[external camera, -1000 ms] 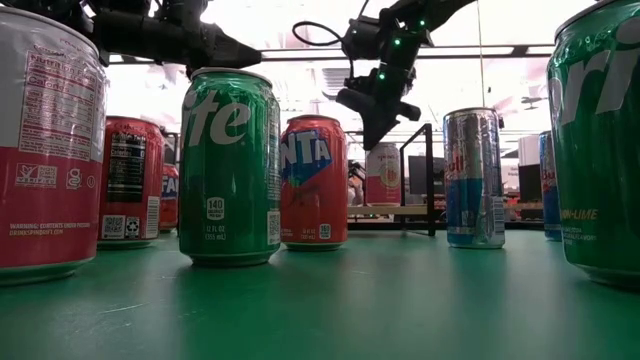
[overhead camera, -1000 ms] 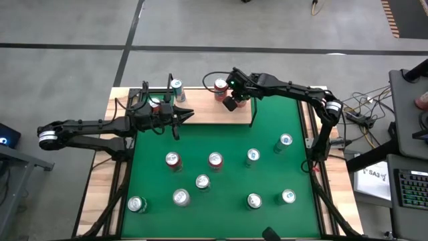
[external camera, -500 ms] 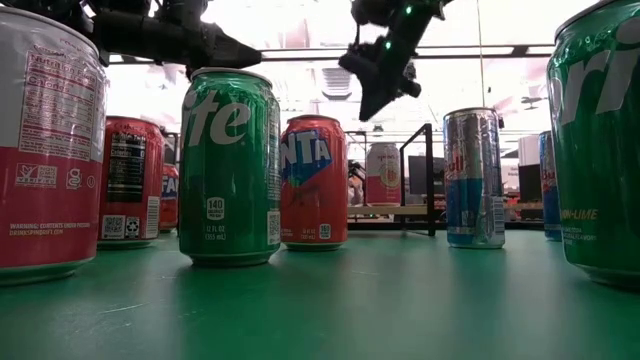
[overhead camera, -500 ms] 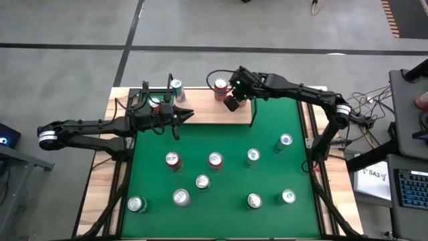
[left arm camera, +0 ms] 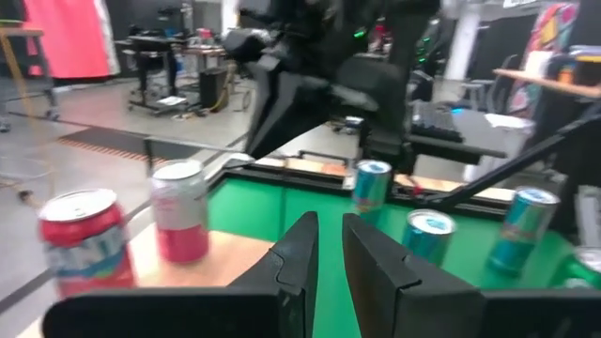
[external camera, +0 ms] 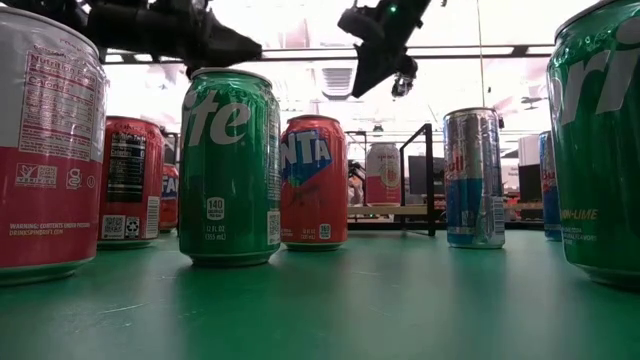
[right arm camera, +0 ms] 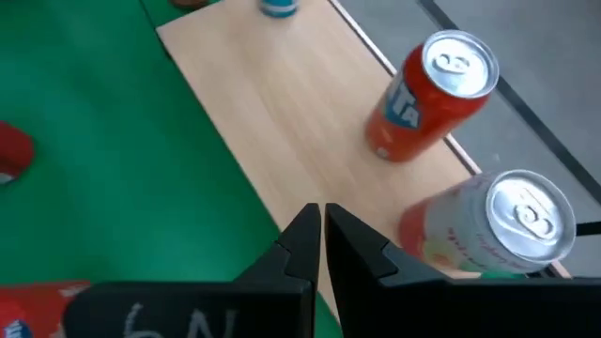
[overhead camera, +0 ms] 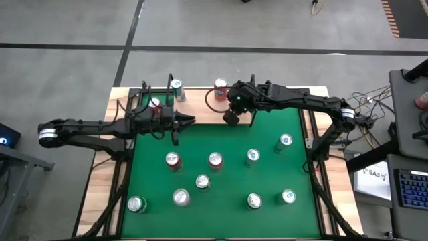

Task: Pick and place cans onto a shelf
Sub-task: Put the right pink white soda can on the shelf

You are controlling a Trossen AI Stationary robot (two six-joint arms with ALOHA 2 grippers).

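The shelf (overhead camera: 200, 110), a light-wood board with black wire uprights, lies along the table's far edge. Four cans stand on it, one (overhead camera: 155, 104) partly under my left arm. In the right wrist view an orange-red can (right arm camera: 432, 94) and a pale pink-white can (right arm camera: 493, 230) stand upright on the board. Several more cans stand on the green table, such as a red one (overhead camera: 173, 161). My right gripper (overhead camera: 229, 119) hangs shut and empty above the shelf's near right part. My left gripper (overhead camera: 190, 120) is shut, level, over the shelf's near edge.
A black wire upright (overhead camera: 253, 114) stands beside my right gripper at the shelf's right end. Upright cans are spread over the table's middle and near half: a green can (external camera: 230, 165), a red one (external camera: 315, 180), a slim blue-silver one (external camera: 474, 178). Cables and a keyboard (overhead camera: 408, 194) lie beyond the right edge.
My right gripper has risen and drawn back from the pink-white can on the shelf, toward the table's near edge and a little to the right, staying shut. The can stays upright on the board.
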